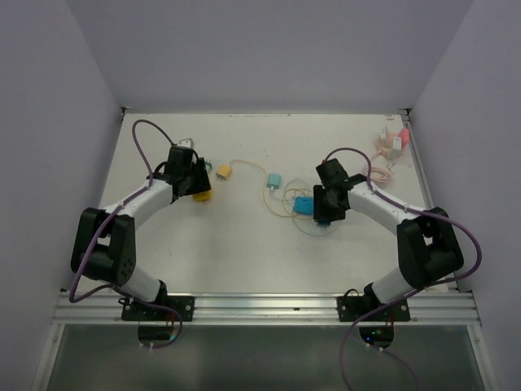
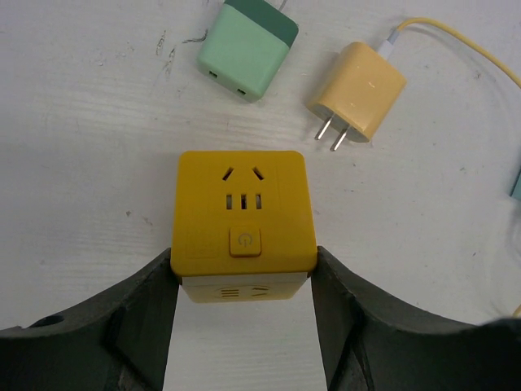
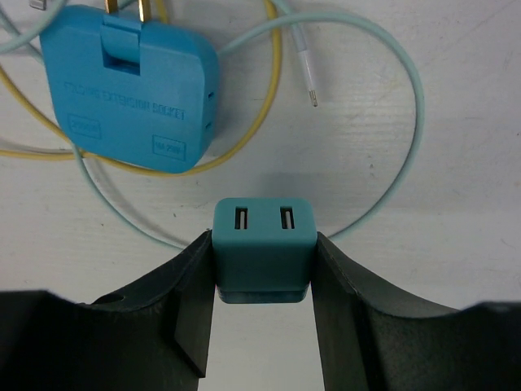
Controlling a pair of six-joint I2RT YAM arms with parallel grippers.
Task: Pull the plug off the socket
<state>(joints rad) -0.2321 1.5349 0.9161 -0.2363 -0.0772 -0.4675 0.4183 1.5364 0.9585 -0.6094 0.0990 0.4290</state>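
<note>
My left gripper (image 2: pixel 244 273) is shut on a yellow cube socket (image 2: pixel 242 213) that rests on the white table; it holds the cube by its near sides. In the top view the socket (image 1: pixel 203 195) is at the left. A yellow plug (image 2: pixel 358 91) on a yellow cable lies loose beyond the socket, its prongs bare and apart from it. My right gripper (image 3: pixel 263 265) is shut on a small teal block (image 3: pixel 263 236) with two slots on its top face. A flat blue adapter (image 3: pixel 130 91) lies just beyond it.
A mint green charger (image 2: pixel 247 50) lies beyond the yellow socket. Yellow cable (image 3: pixel 275 90) and pale teal cable (image 3: pixel 413 122) loop around the blue adapter. Pink and white items (image 1: pixel 391 145) sit at the back right corner. Walls enclose the table.
</note>
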